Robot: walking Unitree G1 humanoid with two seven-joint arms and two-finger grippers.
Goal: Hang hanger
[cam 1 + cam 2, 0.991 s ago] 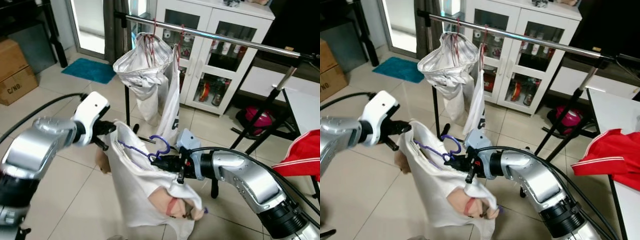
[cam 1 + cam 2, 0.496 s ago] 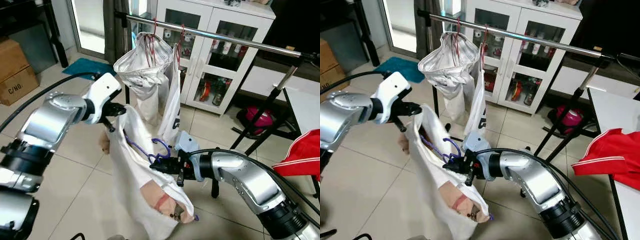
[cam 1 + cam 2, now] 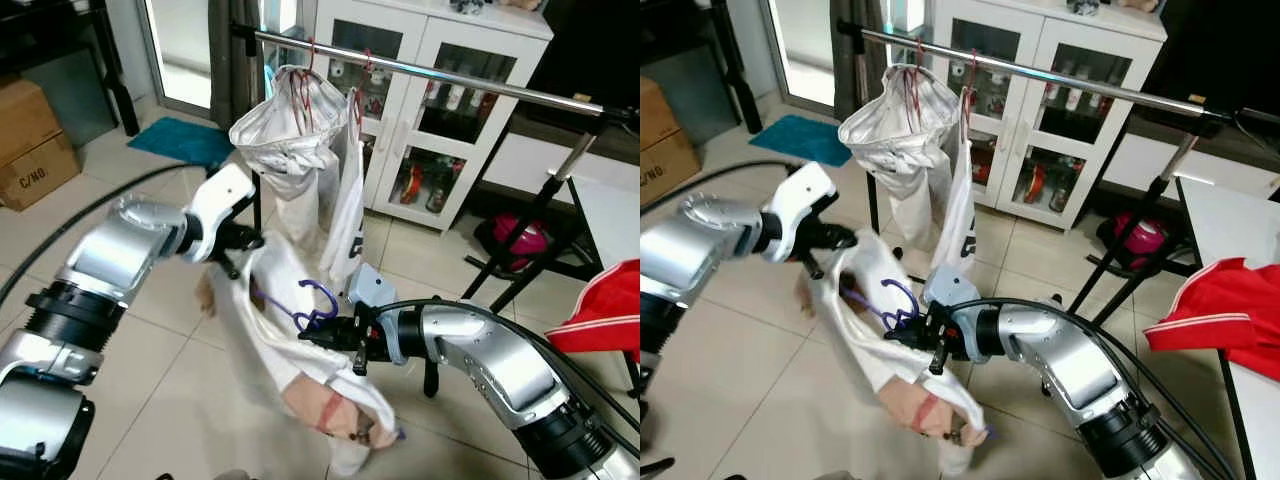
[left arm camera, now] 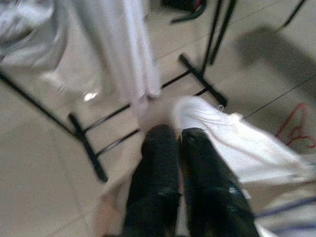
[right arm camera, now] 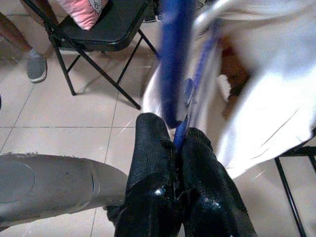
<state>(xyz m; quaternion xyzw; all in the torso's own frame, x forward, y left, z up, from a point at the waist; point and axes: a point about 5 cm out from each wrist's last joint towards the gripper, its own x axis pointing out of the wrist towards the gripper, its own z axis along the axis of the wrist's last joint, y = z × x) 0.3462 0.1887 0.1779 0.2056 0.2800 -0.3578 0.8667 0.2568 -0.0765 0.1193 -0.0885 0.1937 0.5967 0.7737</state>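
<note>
While the right gripper is clamped on the purple plastic hanger and the left gripper pinches its white cloth garment, both remain well below the chrome clothes rail. Judged step: adjusting the garment on the hanger; next, lift the hook over that rail.

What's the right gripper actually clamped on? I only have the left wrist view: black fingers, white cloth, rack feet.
Observer: The right gripper is shut on the purple hanger, just below its hook.
Operator: Is the garment on that hanger?
Observer: Yes, the white garment drapes from it, and the left gripper pinches the upper edge.
Operator: How far from hung?
Observer: The hanger sits well below the clothes rail, near the two garments hanging at its left end.
Operator: Anyone nearby?
Observer: The right wrist view shows a person's foot beside a black folding chair.
</note>
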